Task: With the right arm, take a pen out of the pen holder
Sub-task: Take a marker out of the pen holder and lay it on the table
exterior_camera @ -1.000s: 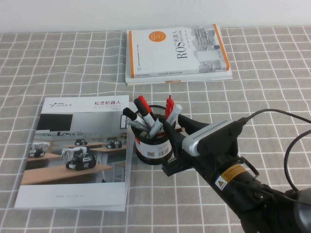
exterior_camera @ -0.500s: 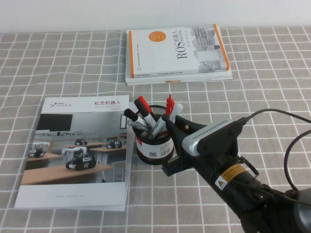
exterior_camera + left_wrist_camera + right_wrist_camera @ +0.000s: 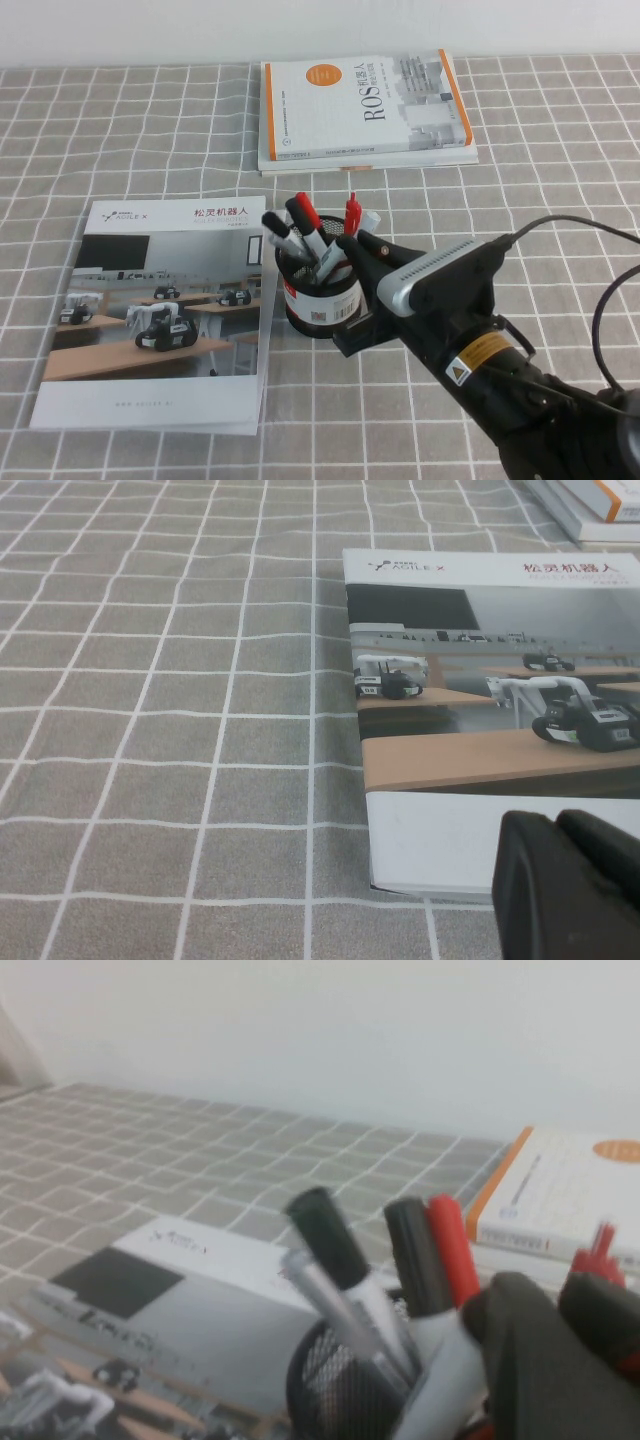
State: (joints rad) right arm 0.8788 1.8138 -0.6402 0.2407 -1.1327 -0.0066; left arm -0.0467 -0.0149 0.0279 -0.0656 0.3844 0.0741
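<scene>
Grey checked tablecloth (image 3: 150, 130) over whole table. AgileX brochure (image 3: 160, 300) flat on robot's left side. ROS book (image 3: 365, 105), top of a 2-book stack, at far edge, well apart from brochure. Right arm (image 3: 500, 370) reaching in from near right. Black mesh pen holder (image 3: 318, 295) upright, just beside brochure's right edge, w/ pens inside: black-capped markers (image 3: 275, 225), red-capped marker (image 3: 303, 212), red pen (image 3: 352, 210) at far rim. Right gripper (image 3: 358, 246) at holder's right rim among pen tops, clenched; whether a pen is pinched betw. fingers, can't tell. Left gripper (image 3: 556, 830) only in left wrist view, by brochure's near edge, fingers pressed together.
</scene>
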